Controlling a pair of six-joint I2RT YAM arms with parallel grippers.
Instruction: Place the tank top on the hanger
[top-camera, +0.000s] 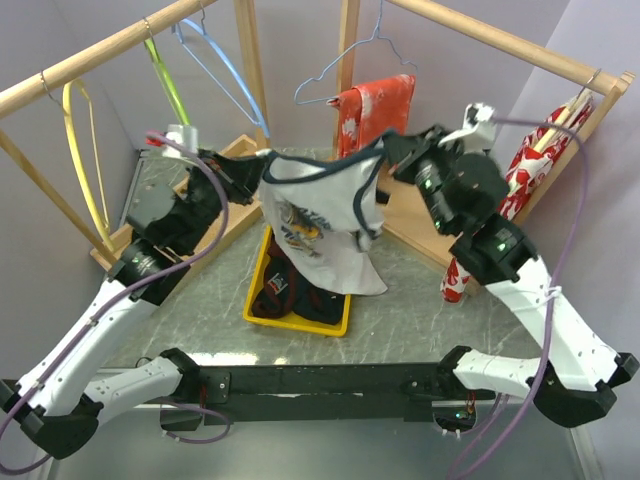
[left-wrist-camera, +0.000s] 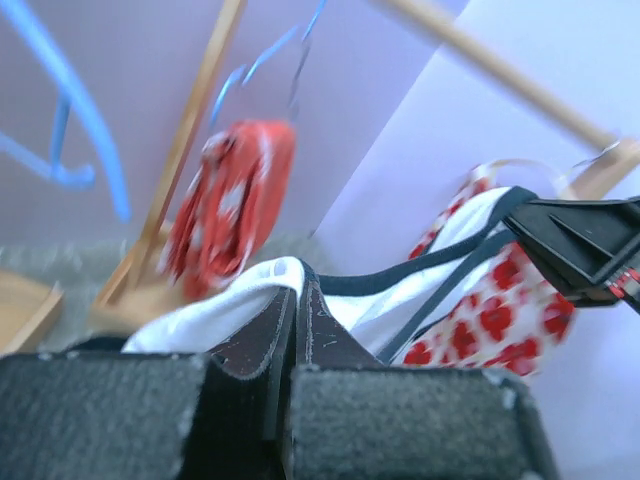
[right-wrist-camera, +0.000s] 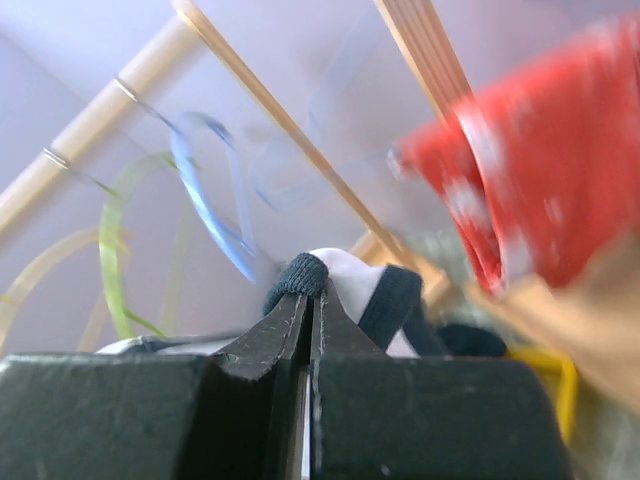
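White and soft, the tank top (top-camera: 320, 225) is hanging in the air over the yellow bin (top-camera: 258, 275) — light and floppy, sagging in the middle. The left claw (top-camera: 252, 182) and the right claw (top-camera: 392, 150) are pinching its trimmed top edge, both squeezed shut — the best place to hold. One yellow hanger (top-camera: 81, 150) is hanging far left.

Tank top (top-camera: 325, 225) hangs centre, above bin (top-camera: 295, 325) on desk (top-camera: 420, 310), strung between left gripper (top-camera: 262, 182) at 11 o'clock and right gripper (top-camera: 388, 150) at 2 o'clock. Hanger (top-camera: 98, 205) on rail (top-camera: 90, 62) at 10 o'clock (well apart from tank top).
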